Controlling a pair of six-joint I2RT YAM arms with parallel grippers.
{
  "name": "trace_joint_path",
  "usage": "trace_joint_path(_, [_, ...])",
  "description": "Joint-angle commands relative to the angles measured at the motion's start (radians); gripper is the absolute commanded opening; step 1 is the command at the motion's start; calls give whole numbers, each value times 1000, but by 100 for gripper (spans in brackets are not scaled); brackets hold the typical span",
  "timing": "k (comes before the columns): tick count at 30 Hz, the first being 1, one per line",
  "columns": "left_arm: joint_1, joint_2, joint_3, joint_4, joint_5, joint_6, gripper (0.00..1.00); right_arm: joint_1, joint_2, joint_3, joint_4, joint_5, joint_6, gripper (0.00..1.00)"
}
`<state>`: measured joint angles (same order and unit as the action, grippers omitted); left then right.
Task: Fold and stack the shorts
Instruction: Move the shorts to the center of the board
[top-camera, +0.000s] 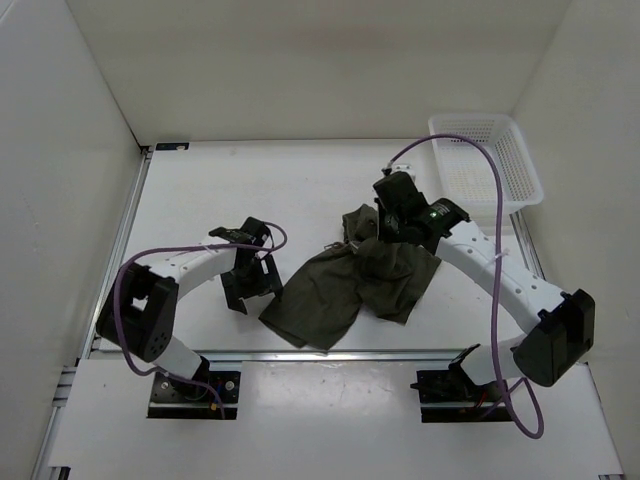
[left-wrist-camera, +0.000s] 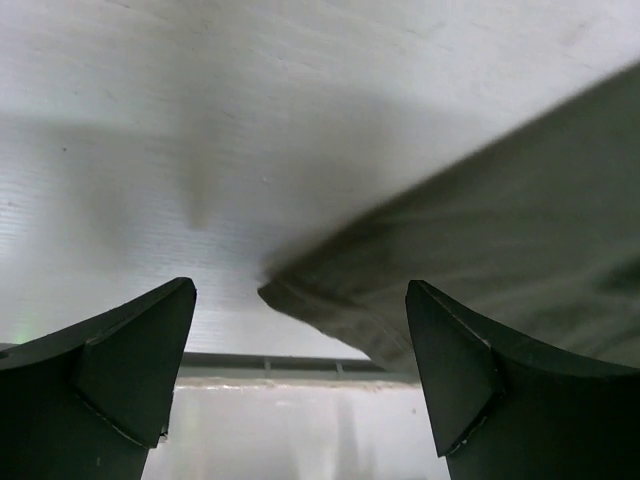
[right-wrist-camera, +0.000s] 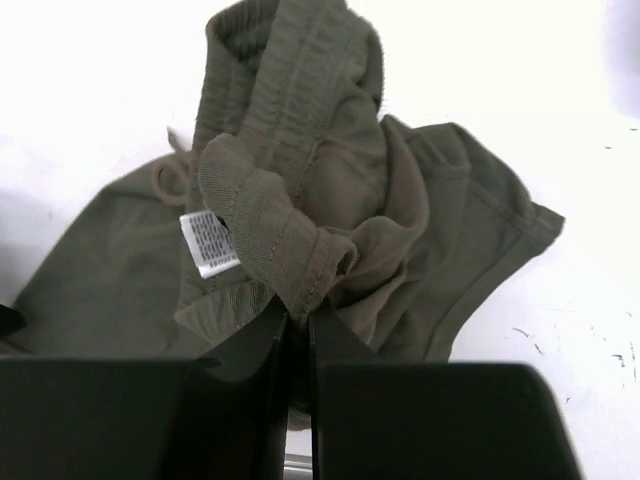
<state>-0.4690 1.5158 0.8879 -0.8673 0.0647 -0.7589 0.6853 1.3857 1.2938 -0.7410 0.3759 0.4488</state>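
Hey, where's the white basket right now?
In the top view the white basket sits at the far right corner of the table, just beyond the right arm, apart from the shorts.

White tag (right-wrist-camera: 210, 243) on the shorts (right-wrist-camera: 300, 190), print illegible

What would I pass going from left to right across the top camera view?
Left arm, its jaws open → olive shorts → white basket. The right arm overlaps both the shorts and the basket, so it has no clear place in the order.
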Motion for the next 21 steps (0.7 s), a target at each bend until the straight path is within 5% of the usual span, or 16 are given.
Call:
trace_joint_path(1, [-42, 55, 0, 25, -74, -25, 96, -29, -79, 1, -4, -23, 5, 0])
trace_joint_path(5, [-94, 147, 52, 48, -74, -46, 83, -67, -99, -8, -15, -23, -4, 0])
trace_joint_path(6, [-103, 179, 63, 48, -74, -57, 71, -78, -99, -8, -15, -23, -4, 0])
trace_joint_path(7, [-117, 191, 83, 48, -74, -71, 36, -78, -111, -8, -24, -23, -4, 0])
trace_joint_path(9, [-126, 201, 92, 48, -63, -71, 10, -101, -123, -8, -24, -23, -4, 0])
trace_joint_path(15, [-51, 152, 258, -31, -121, -7, 10, -210, -119, 24, -14, -127, -62, 0])
trace_joint_path(19, [102, 231, 592, -186, -209, 105, 10, -331, 27, 184, 26, -271, -133, 0])
trace_joint_path(21, [147, 288, 907, -312, -230, 154, 10, -388, 155, 389, 26, -307, -142, 0])
